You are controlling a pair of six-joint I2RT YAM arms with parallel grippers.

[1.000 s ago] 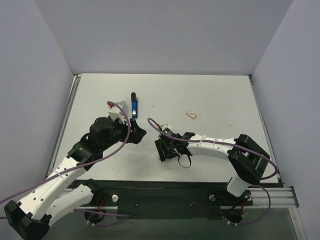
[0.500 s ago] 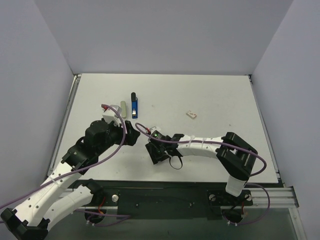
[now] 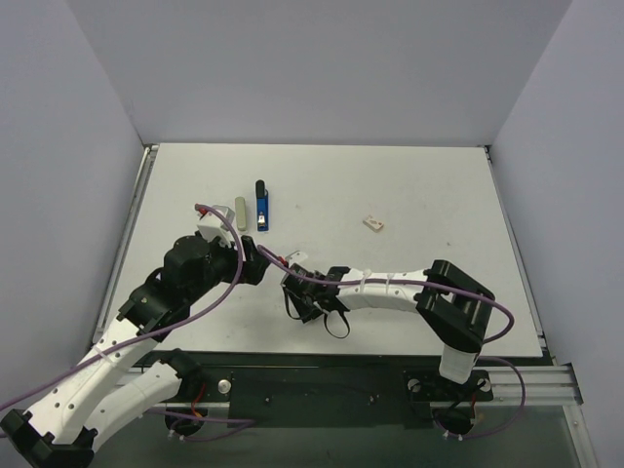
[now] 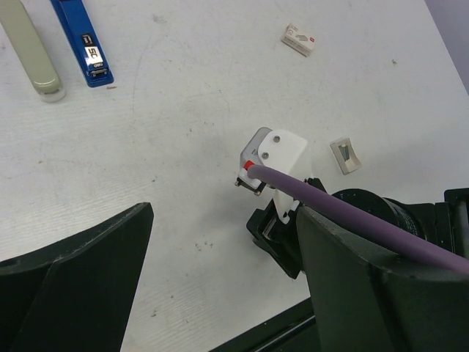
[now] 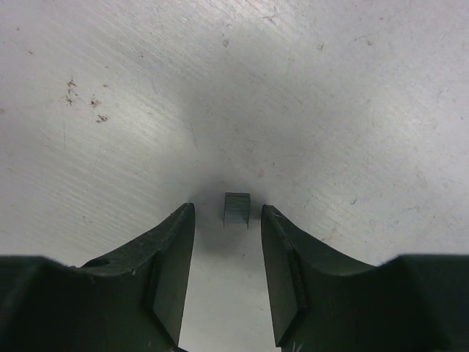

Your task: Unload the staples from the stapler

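Observation:
The blue stapler (image 3: 262,209) lies flat at the table's left middle, black end pointing away; it also shows in the left wrist view (image 4: 82,40). A short grey strip of staples (image 5: 236,210) lies on the table between the tips of my right gripper (image 5: 227,211), which is open around it without touching. In the top view the right gripper (image 3: 295,297) is low over the table near the front, hiding the staples. My left gripper (image 3: 265,265) is open and empty, just left of it and nearer than the stapler; it also shows in the left wrist view (image 4: 223,220).
A beige bar (image 3: 240,213) lies beside the stapler on its left. A small staple box (image 3: 372,223) sits right of centre. A small cream piece (image 4: 344,155) lies by the right arm. The right wrist camera and purple cable (image 4: 272,158) are close to my left gripper.
My left gripper moved slightly left. My right gripper moved left and slightly forward, now close beside the left gripper.

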